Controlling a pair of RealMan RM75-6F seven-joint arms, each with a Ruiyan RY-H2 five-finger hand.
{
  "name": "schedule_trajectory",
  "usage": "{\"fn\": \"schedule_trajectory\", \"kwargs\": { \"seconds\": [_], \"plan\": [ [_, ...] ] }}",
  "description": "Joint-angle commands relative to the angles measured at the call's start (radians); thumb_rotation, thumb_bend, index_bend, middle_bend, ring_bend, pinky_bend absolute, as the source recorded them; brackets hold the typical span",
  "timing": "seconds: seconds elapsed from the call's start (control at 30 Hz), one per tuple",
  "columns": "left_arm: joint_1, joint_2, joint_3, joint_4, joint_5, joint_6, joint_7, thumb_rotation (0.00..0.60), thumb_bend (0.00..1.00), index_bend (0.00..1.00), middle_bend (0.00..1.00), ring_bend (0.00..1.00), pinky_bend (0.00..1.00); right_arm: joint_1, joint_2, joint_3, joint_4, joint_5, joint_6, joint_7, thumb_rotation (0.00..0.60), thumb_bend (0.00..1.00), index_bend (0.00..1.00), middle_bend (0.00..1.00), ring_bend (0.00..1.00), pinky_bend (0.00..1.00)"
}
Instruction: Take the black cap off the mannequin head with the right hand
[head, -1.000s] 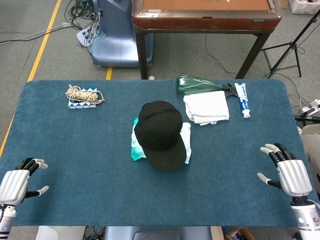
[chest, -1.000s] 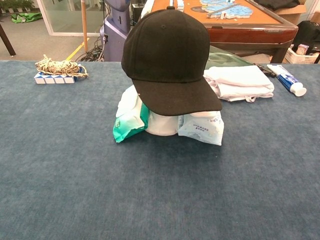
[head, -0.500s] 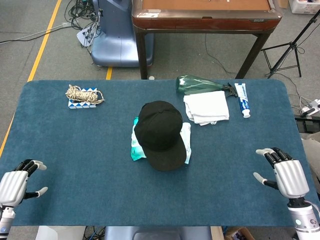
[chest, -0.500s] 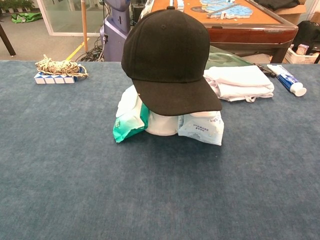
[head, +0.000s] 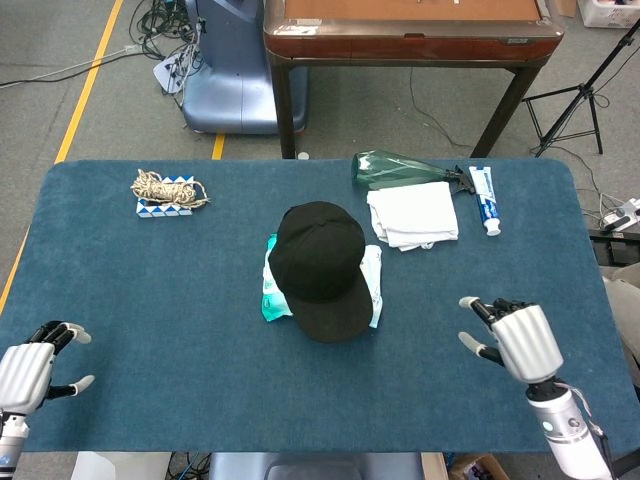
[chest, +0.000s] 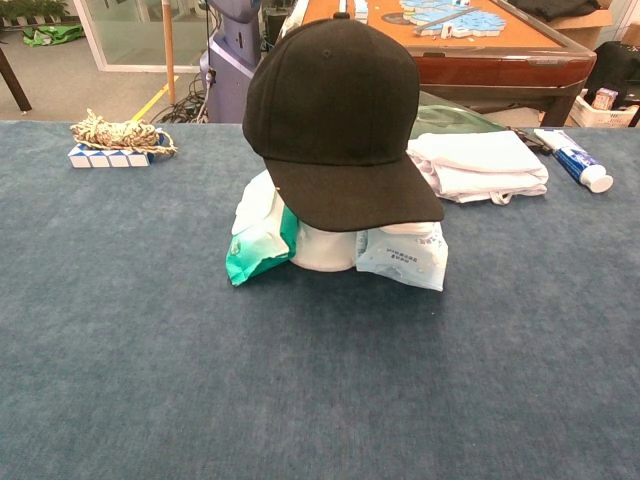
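Covering the table (head: 150, 300), blue carpet-like cloth

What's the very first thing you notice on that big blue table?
The black cap stands out most, sitting on a white mannequin head in the middle of the blue table, with soft packets tucked around it. Next you'd spot the silvery right hand, open above the table to the cap's right.

A grey floor (head: 90, 110) is seen beyond the blue-carpeted surface (head: 150, 300), crossed by a yellow line (head: 92, 80). A brown wooden table (head: 410, 30) stands behind, cables (head: 165, 20) are tangled beside a blue base (head: 240, 90), and a black tripod (head: 580, 100) is set at right.
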Motion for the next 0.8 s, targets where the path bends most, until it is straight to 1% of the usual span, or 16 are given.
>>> {"fn": "schedule_trajectory", "kwargs": {
  "seconds": [0.03, 0.23, 0.5, 0.8],
  "plan": [
    [0.002, 0.003, 0.000, -0.001, -0.002, 0.002, -0.003, 0.600, 0.07, 0.41, 0.33, 0.21, 0.41, 0.037, -0.025, 0.000, -0.027, -0.025, -0.045, -0.052, 0.600, 0.00, 0.45, 0.86, 0.76, 0.93],
    [0.006, 0.008, -0.001, -0.004, -0.010, 0.001, -0.007, 0.600, 0.07, 0.41, 0.33, 0.21, 0.41, 0.086, -0.076, 0.000, -0.048, -0.044, -0.100, -0.107, 0.600, 0.00, 0.48, 0.88, 0.78, 0.93],
    [0.011, 0.016, -0.001, -0.017, -0.015, 0.005, -0.005, 0.600, 0.07, 0.41, 0.34, 0.21, 0.43, 0.155, -0.159, 0.005, -0.035, -0.058, -0.166, -0.145, 0.600, 0.00, 0.50, 0.91, 0.81, 0.95],
    [0.013, 0.021, -0.002, -0.022, -0.017, 0.003, -0.009, 0.600, 0.07, 0.41, 0.34, 0.21, 0.43, 0.217, -0.266, 0.016, 0.044, -0.054, -0.197, -0.142, 0.600, 0.00, 0.50, 0.92, 0.82, 0.96]
  ]
}}
